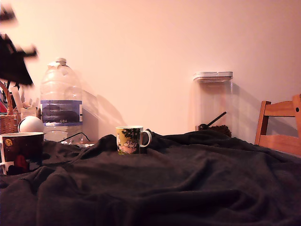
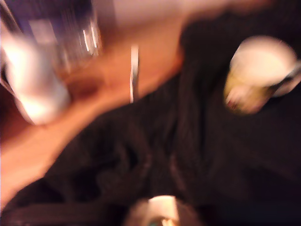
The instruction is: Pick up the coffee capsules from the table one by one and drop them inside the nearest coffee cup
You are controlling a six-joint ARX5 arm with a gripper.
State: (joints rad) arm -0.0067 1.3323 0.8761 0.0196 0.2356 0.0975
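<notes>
A yellow-and-green pictured coffee cup (image 1: 130, 140) stands on the dark cloth-covered table (image 1: 188, 183), left of centre in the exterior view. The blurred wrist view shows this cup (image 2: 256, 75) from above, with a pale inside. A second, dark cup (image 1: 21, 150) sits at the exterior view's left edge. My arm shows only as a dark smeared shape high at the exterior view's upper left, and the gripper (image 1: 14, 61) there is too blurred to read. A pale blurred shape (image 2: 160, 209) lies close under the wrist camera; I cannot tell what it is. No coffee capsules show clearly in either view.
A large water bottle (image 1: 61, 101) stands behind the dark cup, next to a white ball-like object (image 1: 31, 124) and a basket (image 1: 7, 120). A lidded clear container (image 1: 214, 101) is at the back right. A wooden chair (image 1: 281, 125) is at the exterior view's right edge.
</notes>
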